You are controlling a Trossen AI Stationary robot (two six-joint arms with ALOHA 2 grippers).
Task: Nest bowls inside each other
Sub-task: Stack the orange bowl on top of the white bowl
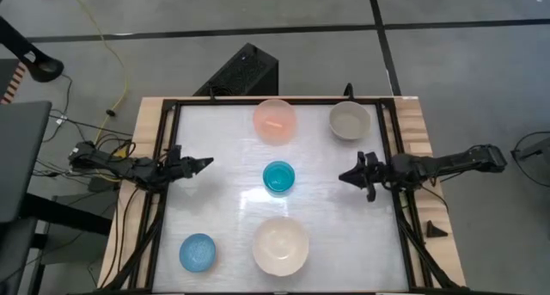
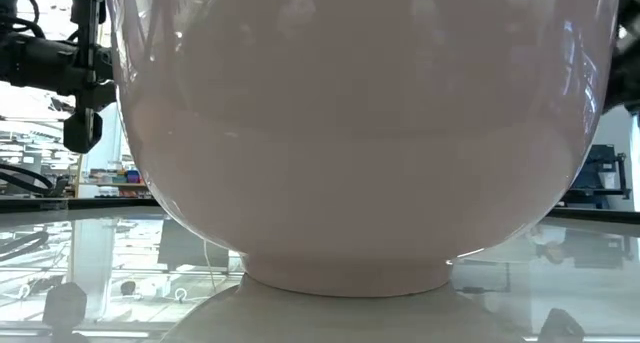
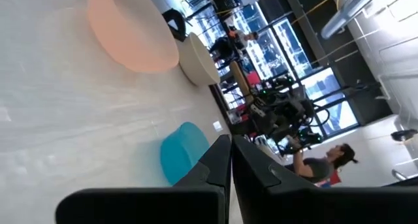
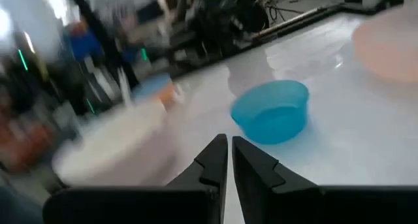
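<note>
In the low view the large cream-white bowl [image 2: 350,133] stands directly before the camera, fills nearly the whole frame and hides the other bowls. In the high view it sits at the lower centre of the worktop [image 1: 223,170], with the light blue bowl [image 1: 198,253] at the lower left. The small teal bowl [image 1: 278,178] is in the centre, between the left gripper [image 1: 206,163] and the right gripper [image 1: 343,176]; the left is shut, the right slightly open, and both hold nothing. At the upper edge stand the pink bowl [image 1: 274,120] and the grey-beige bowl [image 1: 350,120]. A black box [image 1: 245,71] lies on the floor beyond.
</note>
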